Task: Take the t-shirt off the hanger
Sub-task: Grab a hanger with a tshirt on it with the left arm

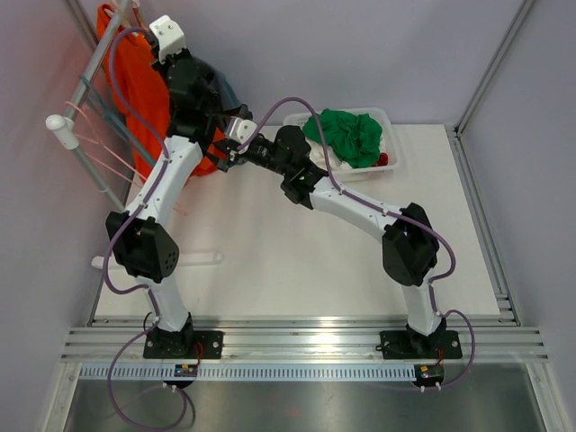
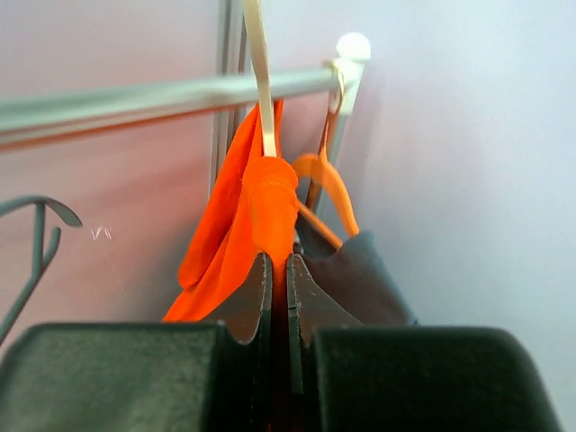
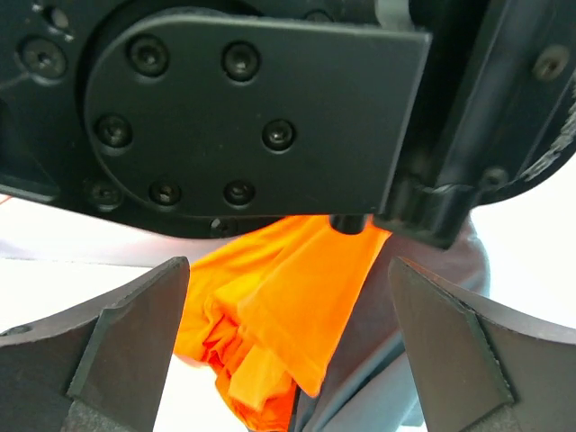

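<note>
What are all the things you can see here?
rack: one, grey, back left.
t-shirt: one, orange, hanging on the rack.
cream hanger: one, cream, under the t-shirt.
orange hanger: one, orange, on the rack beside it.
dark cloth: one, grey, beside the t-shirt.
bin: one, white, back right of the table.
green cloth: one, green, in the bin.
table: one, white, under the arms.
left gripper: one, black, shut on the t-shirt.
right gripper: one, black, open by the t-shirt.

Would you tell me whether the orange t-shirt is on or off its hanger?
On: the t-shirt drapes around the hanger hooked over the rail.
</note>
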Robot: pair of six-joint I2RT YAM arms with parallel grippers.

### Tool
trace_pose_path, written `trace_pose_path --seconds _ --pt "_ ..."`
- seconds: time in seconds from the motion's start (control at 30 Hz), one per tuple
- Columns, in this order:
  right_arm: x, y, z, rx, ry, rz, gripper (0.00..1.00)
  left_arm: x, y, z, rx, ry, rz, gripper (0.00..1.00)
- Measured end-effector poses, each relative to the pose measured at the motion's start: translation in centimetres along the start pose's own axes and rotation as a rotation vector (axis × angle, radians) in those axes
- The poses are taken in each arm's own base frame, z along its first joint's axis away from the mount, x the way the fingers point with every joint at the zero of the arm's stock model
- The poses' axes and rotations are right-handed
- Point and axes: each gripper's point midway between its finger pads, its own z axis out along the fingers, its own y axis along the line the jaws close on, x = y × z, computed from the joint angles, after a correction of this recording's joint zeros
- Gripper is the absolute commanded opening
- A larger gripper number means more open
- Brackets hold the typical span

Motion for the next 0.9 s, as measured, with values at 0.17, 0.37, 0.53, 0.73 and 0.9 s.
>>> trace_pose_path --seconds 0.17,0.37,0.53,0.73,0.9 --pt "-0.3 -0.3 -0.3 0.007 0.001 0.000 0.99 -1.3 -0.2 -1.3 -0.021 -0.076 0.028 0.00" --pt "1.2 -0.5 -1.7 0.019 0.061 0.020 0.99 -0.6 -0.3 -3.4 0.001 -0.080 0.064 0.00" --pt "-0.7 -1.5 -3.0 0.054 0.059 0.014 0.99 -1.0 -0.3 -5.4 0.041 -0.053 0.038 0.00" --pt "-5.4 -3.7 -5.8 0.118 0.006 -0.024 1.00 -1.3 -0.2 -7.0 0.085 -0.004 -0.036 0.00" --pt "-7.7 -4.7 -9.3 0.168 -0.022 -0.060 1.00 -0.9 -0.2 -7.5 0.116 0.048 -0.078 0.00"
